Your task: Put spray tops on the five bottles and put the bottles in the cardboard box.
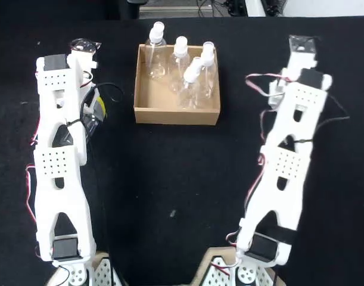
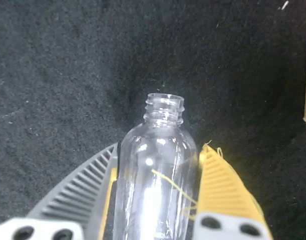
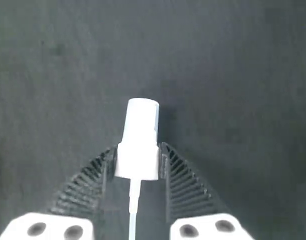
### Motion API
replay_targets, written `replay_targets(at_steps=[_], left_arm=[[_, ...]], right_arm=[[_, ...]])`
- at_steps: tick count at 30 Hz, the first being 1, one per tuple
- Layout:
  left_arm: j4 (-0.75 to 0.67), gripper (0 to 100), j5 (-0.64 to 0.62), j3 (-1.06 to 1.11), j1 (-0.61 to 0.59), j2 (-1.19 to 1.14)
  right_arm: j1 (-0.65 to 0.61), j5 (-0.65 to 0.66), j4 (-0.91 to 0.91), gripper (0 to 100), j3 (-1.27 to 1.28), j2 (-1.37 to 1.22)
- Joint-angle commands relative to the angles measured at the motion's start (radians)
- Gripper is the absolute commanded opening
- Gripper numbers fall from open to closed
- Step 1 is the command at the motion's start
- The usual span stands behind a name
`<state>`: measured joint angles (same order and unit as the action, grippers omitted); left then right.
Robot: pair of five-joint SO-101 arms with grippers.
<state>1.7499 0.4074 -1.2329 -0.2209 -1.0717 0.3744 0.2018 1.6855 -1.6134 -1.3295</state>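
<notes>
Held in left hand: clear round plastic bottle, clamped between one grey ribbed finger and one yellow ribbed finger, one on each flank. Neck threaded, open and bare, projecting past the fingertips. No top fitted.

Held in right hand: white plastic spray top, clamped at the collar by black ribbed fingers. Nozzle head stood out beyond the fingertips. Thin dip tube ran back between the fingers toward the wrist.

Set between the two hands, nearer the left hand: shallow brown cardboard box, resting on black cloth-covered worktop. Well apart from both hands, touched by neither.

Stored in the box: four clear bottles, each already fitted with a white top. Whether all stood fully upright could not be told. Part of the box floor left bare on the side toward the arms' bases.

Step in hand, as judged: capping of the fifth and last bottle. Both parts gripped but not yet brought together, with the box lying between them.

Next move, as judged: hands to be brought toward one another. Dip tube to be lined up with the open neck and fed in first. Collar then to be seated squarely on the threads and fastened, with the left grip firm enough to stop the bottle from turning or slipping. Boxing of the capped bottle to follow, into the bare part of the floor.
</notes>
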Motion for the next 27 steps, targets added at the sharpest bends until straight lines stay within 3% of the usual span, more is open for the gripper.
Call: replay_targets(at_steps=[1,12,20,27], left_arm=[[0.008,20,0.000,0.005,-0.004,0.008],[0.009,20,0.000,0.010,-0.001,0.014],[0.009,20,0.000,0.005,0.001,0.014],[0.009,20,0.000,0.004,-0.001,0.014]], right_arm=[[0.060,0.006,0.084,1.1,-0.051,0.147],[0.264,0.029,0.087,1.1,0.116,0.268],[0.275,0.066,0.068,1.1,0.608,0.575],[0.330,0.086,-0.212,1.1,1.113,0.757]])
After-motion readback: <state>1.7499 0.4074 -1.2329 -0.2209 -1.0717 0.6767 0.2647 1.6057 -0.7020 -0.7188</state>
